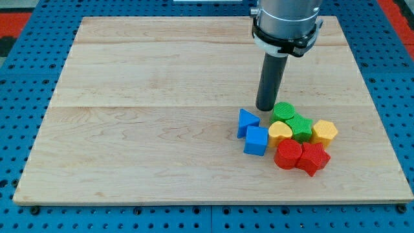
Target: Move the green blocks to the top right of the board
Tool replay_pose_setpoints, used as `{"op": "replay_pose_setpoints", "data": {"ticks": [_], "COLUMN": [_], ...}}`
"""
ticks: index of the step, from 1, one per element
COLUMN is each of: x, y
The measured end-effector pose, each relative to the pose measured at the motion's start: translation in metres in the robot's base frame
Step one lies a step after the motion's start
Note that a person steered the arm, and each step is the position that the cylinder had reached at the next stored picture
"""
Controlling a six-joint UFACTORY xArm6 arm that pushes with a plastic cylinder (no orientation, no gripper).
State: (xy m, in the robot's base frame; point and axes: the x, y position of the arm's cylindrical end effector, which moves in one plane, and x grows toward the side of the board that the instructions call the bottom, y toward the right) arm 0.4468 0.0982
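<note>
My tip [266, 108] sits just left of the green cylinder [283, 110]. Beside it lies a green star [299, 125], amid blue, yellow and red blocks.

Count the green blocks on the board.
2: a green round block just right of my tip, and a green star-like block touching it below-right. None seems hidden.

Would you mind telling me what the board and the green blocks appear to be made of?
The board looks like pale wood with visible grain and plank seams, matte. The green blocks look like moulded or printed plastic, uniformly coloured with faintly ribbed tops; uncertain.
</note>
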Motion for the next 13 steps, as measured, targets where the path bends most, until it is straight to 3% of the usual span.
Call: {"op": "replay_pose_setpoints", "data": {"ticks": [2,3,4,5,6,8,10,13], "x": [-0.002,-0.066,-0.042,0.063,0.168,0.160,0.104,0.060], "y": [-0.008,0.032,0.152,0.184,0.162,0.045,0.039,0.040]}}
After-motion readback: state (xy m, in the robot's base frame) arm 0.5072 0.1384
